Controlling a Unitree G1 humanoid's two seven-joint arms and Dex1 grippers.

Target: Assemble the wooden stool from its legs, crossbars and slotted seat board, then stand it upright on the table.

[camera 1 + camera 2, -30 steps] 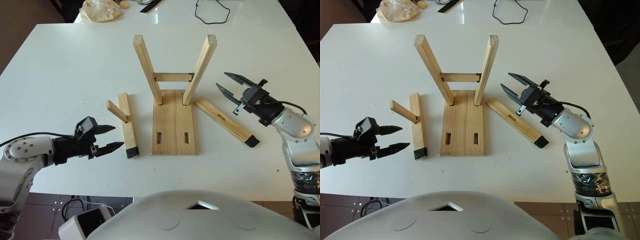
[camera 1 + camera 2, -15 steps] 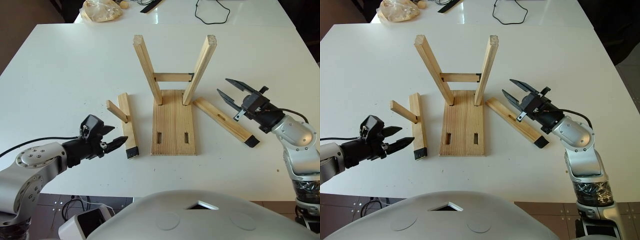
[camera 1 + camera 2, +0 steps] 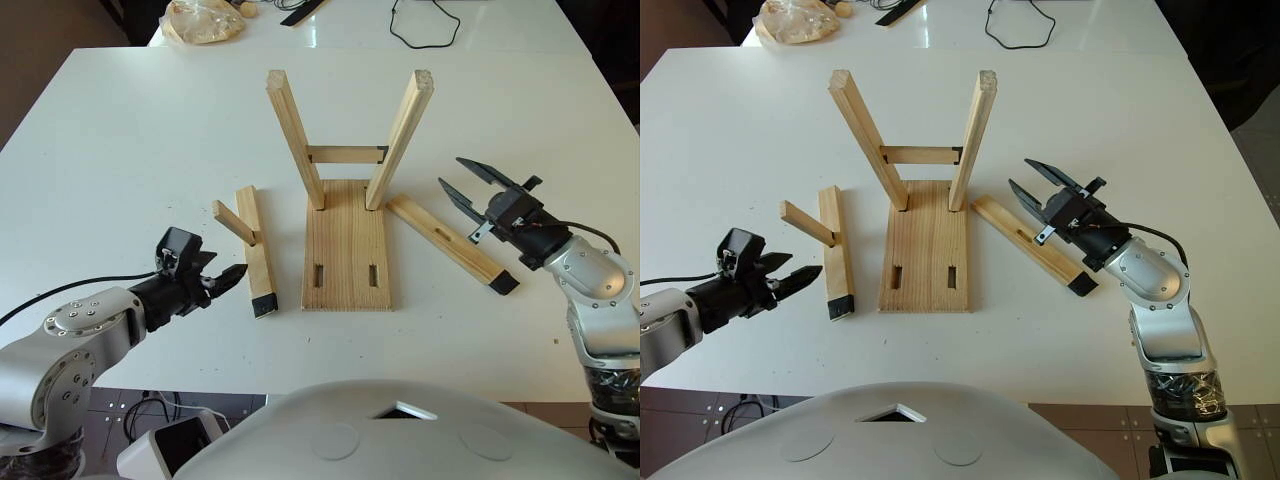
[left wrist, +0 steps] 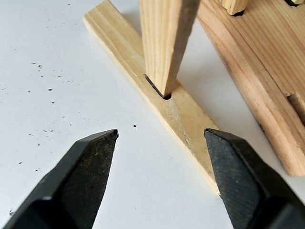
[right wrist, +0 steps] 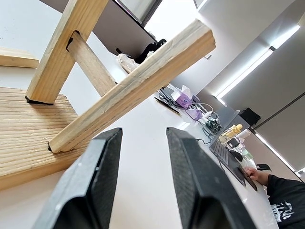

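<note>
the white table [image 3: 120,130] carries all the parts, spread so that each arm has its own loose piece on its own side. the slotted seat board [image 3: 346,225] lies flat in the middle, its long axis running straight away from the robot, probably face down so that legs can be pushed in from above. two standing legs [image 3: 296,135] rise from the slots at its far end, splaying apart towards their tops, with a crossbar [image 3: 345,154] bridging them. the two empty slots [image 3: 318,274] at the near end seem meant for the second pair. the right loose leg [image 3: 445,240] lies flat just beside the board's right edge, slanting from the foot of the standing pair out towards the robot's right, dark-capped end nearest the robot. the left loose leg [image 3: 256,250] lies roughly parallel to the board and a little apart from it, dark end also towards the robot. a short crossbar [image 3: 231,221] is plugged into its slot, tilting up and out to the left. the right gripper [image 3: 450,171] hovers above the far end of the right loose leg, fingers partly open, likely lined up to take it. the left gripper [image 3: 222,277] sits low near the left leg's capped end, its fingers apart and empty, pointing at it.
</note>
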